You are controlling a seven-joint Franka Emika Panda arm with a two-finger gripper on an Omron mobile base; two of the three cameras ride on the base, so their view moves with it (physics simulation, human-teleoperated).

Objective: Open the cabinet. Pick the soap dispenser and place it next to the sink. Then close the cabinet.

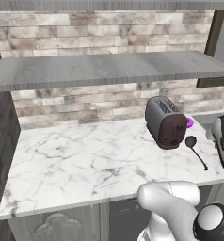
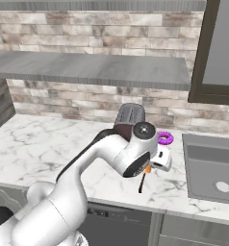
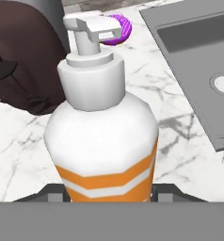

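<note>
Two dark fingertips of the gripper point(image 3: 102, 193) are closed on the soap dispenser point(image 3: 102, 136), holding it upright above the white marble counter point(image 2: 49, 144). It is between the toaster point(image 2: 131, 117) on the left and the sink point(image 2: 210, 168) on the right, with the purple ring point(image 3: 117, 29) farther behind.

Pale brick wall point(image 1: 85, 101) behind white marble countertop point(image 1: 76, 160)
</note>
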